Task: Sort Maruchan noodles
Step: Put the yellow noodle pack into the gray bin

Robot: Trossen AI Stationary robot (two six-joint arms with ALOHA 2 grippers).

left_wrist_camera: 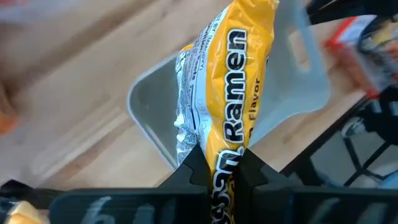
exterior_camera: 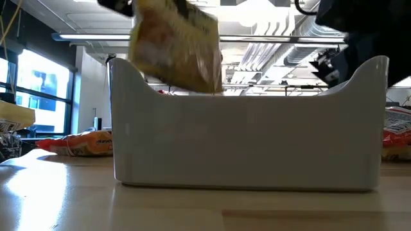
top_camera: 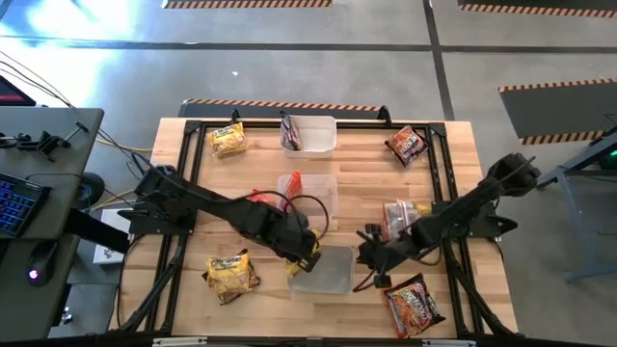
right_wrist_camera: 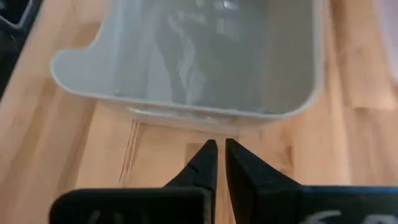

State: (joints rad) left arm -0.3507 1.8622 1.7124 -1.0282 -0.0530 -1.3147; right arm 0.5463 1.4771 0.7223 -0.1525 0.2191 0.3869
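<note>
- Hanging over the near clear tub (top_camera: 323, 271), a yellow ramen packet (left_wrist_camera: 233, 93) is pinched in the closed left pincer (left_wrist_camera: 221, 171).
- The right pincer (right_wrist_camera: 219, 163) is closed on nothing, beside the tub.
- Released off-centre, the packet could be caught on the rim and spilled onto the table (top_camera: 289, 308).

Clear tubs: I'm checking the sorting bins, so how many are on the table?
3: one tub at the far edge, one mid-table, one near the front between the arms.
</note>
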